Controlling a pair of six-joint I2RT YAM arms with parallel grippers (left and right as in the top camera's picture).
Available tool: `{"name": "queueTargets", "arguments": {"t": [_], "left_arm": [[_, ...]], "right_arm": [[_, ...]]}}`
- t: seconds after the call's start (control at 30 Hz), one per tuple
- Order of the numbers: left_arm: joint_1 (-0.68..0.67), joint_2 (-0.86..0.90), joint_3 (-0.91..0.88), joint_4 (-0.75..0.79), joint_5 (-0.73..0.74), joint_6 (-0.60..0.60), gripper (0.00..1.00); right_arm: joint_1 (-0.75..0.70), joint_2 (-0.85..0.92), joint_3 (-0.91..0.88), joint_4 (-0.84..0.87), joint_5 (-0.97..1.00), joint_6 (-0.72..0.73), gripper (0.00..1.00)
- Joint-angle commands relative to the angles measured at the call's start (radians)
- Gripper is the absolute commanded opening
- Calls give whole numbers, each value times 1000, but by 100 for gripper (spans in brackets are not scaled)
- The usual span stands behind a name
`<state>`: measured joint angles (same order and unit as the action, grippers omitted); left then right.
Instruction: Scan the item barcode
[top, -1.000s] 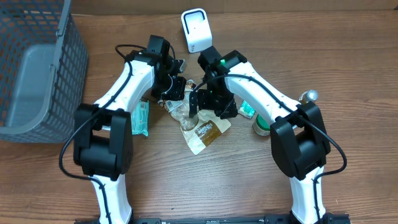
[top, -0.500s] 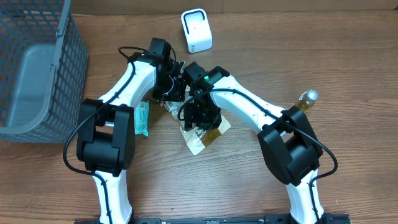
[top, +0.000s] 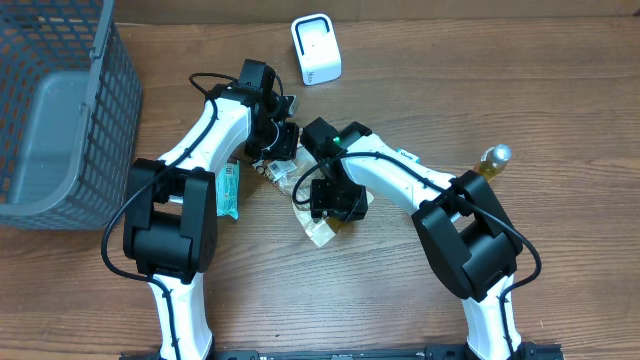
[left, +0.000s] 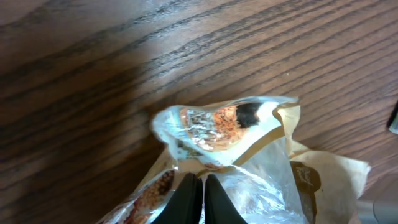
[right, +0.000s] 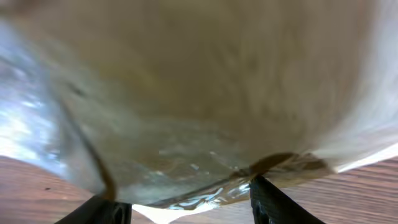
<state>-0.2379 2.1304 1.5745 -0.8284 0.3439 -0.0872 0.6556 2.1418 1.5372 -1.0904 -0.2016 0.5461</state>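
Over the last second the right arm has swung in across the surface (top: 400, 300) and come down on the snack pouch (top: 318, 232), which lies mid-surface between the two arms. The right gripper (top: 335, 200) has narrowed from wide open and is now half open around the pouch's lower edge. The left gripper (left: 196, 193) stays pinched shut on the upper corner film. Only the upper end looks held, I judge, so the pouch seems not yet ready to lift and turn toward the white scanner (top: 315, 48), well apart behind. I can see what looks like a barcode near the left gripper.

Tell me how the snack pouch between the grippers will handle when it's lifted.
Probably floppy: the snack pouch is crumpled and folds where the left gripper pinches it. Likely light, being thin film with loose contents. Its glossy film may slip.
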Motion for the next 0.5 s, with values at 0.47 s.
{"name": "queueTargets", "arguments": {"t": [0.47], "left_arm": [[2, 9, -2, -95, -105, -30, 5]], "right_arm": [[-9, -4, -33, 37, 135, 8, 58]]}}
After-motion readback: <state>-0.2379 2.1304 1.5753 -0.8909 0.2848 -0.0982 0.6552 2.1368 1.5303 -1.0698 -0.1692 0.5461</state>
